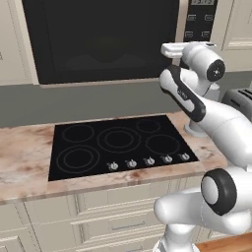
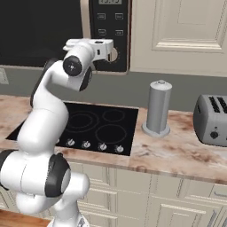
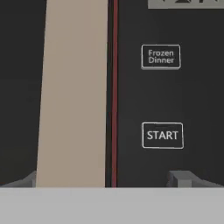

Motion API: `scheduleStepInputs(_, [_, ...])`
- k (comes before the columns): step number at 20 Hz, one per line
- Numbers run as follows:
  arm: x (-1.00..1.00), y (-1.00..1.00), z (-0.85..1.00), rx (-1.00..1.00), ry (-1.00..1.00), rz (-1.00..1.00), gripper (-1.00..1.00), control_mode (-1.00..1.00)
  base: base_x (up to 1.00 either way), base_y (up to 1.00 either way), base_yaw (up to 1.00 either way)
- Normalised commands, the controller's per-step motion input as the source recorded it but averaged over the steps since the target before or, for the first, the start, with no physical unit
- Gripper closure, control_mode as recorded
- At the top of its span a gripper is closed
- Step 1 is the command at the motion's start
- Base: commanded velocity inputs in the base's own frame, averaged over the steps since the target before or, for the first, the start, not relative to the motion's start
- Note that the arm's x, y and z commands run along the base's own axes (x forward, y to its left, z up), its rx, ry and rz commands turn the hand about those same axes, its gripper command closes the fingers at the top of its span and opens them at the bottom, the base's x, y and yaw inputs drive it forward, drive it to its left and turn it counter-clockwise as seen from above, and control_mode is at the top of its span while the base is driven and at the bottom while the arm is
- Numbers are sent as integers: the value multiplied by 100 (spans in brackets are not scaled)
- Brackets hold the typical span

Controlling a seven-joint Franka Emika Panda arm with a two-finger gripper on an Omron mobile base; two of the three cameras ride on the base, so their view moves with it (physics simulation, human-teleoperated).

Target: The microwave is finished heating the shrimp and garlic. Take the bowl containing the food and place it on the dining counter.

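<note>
Microwave [image 1: 103,39]: built in above the cooktop [image 1: 118,145], door shut. Tool [image 3: 107,179]: open, empty, raised close to the control panel [image 2: 110,26]. Hand view alone reads the START button [image 3: 162,135] and red door trim [image 3: 115,87]; right base view shows a grey canister [image 2: 158,108] beside the toaster [image 2: 212,119] on the marble bench [image 2: 177,150], under cream cabinets.

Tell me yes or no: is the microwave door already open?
No, the microwave door sits shut, its dark glass flush with the frame above the cooktop.
</note>
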Motion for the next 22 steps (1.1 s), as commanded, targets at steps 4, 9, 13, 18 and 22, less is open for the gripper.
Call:
scheduleStepInputs(4, [54, 0, 0, 0, 8, 0, -100, -100, 0, 0, 0])
scheduleStepInputs(9, [56, 0, 0, 0, 8, 0, -100, -100, 0, 0, 0])
scheduleStepInputs(13, [49, 0, 0, 0, 7, 0, 100, -100, 0, 0, 0])
scheduleStepInputs(18, [10, 0, 0, 0, 0, 0, 100, -100, 0, 0, 0])
scheduleStepInputs(22, [0, 0, 0, 0, 0, 0, 100, -100, 0, 0, 0])
